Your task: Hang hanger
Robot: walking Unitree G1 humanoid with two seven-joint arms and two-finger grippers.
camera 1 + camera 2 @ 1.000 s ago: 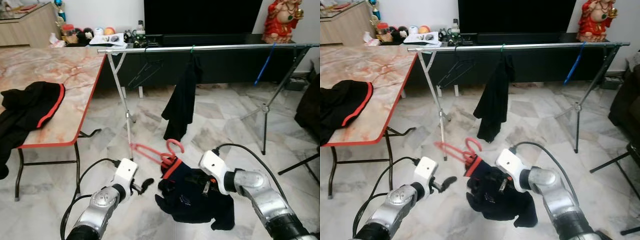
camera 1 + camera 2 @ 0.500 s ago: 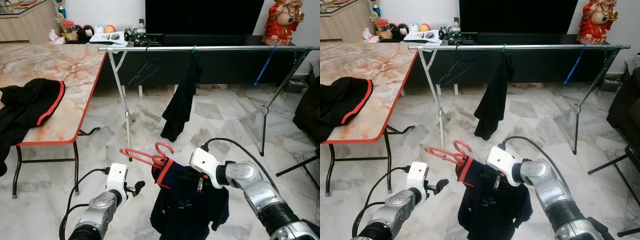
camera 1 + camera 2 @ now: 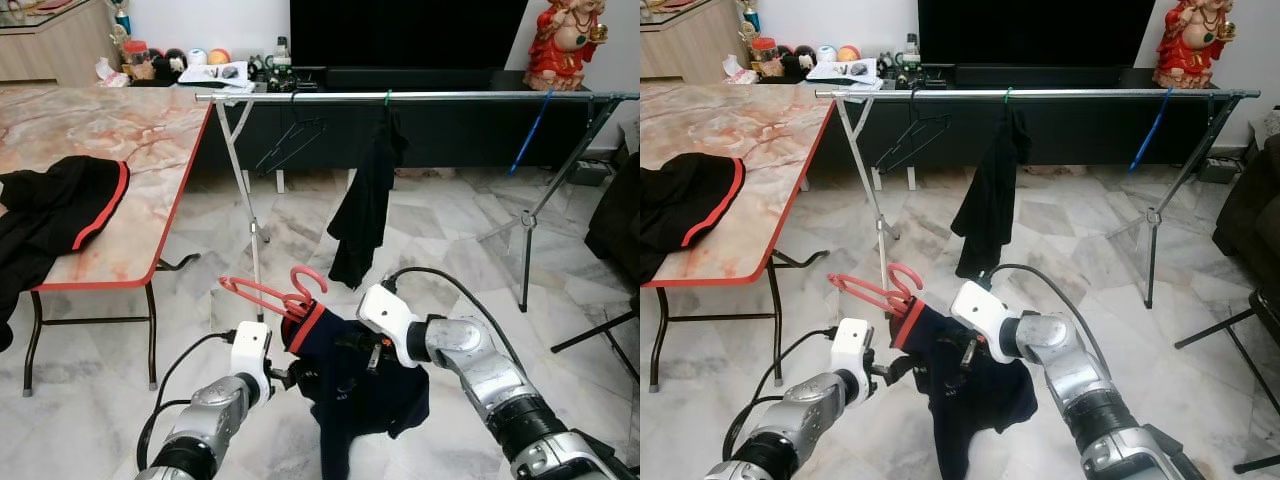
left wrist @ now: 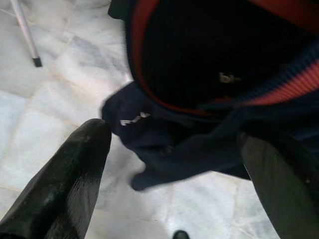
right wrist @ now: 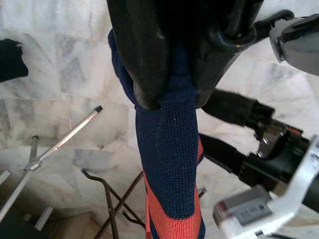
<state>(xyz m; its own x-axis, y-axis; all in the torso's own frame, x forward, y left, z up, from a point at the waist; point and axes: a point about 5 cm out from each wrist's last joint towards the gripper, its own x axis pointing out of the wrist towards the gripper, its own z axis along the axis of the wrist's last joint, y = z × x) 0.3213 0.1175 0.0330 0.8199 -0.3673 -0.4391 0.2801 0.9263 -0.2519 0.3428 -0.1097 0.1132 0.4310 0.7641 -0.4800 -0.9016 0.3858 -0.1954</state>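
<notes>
A red hanger carries a navy garment with a red collar, held low over the floor in front of me. My right gripper is shut on the navy knit fabric near the collar, its fingers buried in the cloth in the eye views. From the left, my left gripper is open just below the garment's collar, one finger on each side. The silver clothes rail runs across the room well beyond and above the hanger.
A black garment, a black hanger and a blue hanger hang on the rail. The rack's legs stand just behind the red hanger. A marble-topped table with a black-and-red garment is on the left.
My right gripper has moved the hanger and navy garment to the left. The left gripper is now just below the garment's collar.
</notes>
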